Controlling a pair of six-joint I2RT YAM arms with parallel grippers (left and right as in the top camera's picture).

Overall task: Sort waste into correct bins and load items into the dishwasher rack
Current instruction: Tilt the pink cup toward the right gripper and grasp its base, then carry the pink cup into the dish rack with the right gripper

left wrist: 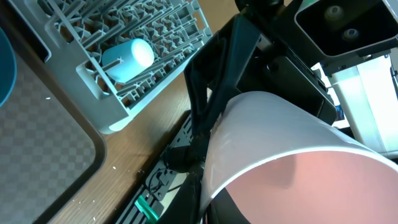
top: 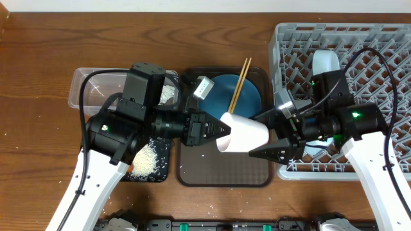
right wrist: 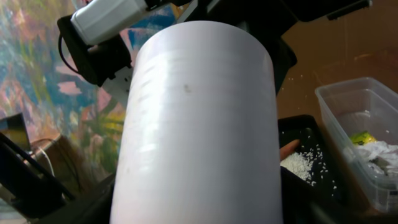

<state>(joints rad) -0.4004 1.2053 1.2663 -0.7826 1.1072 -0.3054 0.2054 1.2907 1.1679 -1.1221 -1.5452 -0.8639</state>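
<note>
The wooden counter (top: 51,51) is carrying everything, and the grey dishwasher rack (top: 392,38) is sitting at its right side. Lying on its side inside the rack, near the corner closest to the middle, is the light blue cup (left wrist: 127,59). The brown serving tray (top: 221,174) is lying in the middle, just beside the rack. To the left of it, the clear tub (top: 83,90) is standing at the far side with the crumpled white tissue (top: 168,94) and the snack wrapper (right wrist: 362,137) inside it. The black tray (top: 164,168) is lying in front of the tub and is holding the rice-like crumbs (top: 148,159). The dark blue plate (top: 221,99) is resting on the far part of the serving tray, and the two chopsticks (top: 239,82) are lying across it. The pale pink cup (top: 247,133) is hanging on its side above the serving tray, between both arms. The left gripper (top: 225,128) is holding the cup at its rim with closed fingers. The right gripper (top: 255,136) is reaching from the rack side, and its fingers (top: 275,153) are standing apart on both sides of the cup's base; it is not possible to tell if they are pressing on it.
</note>
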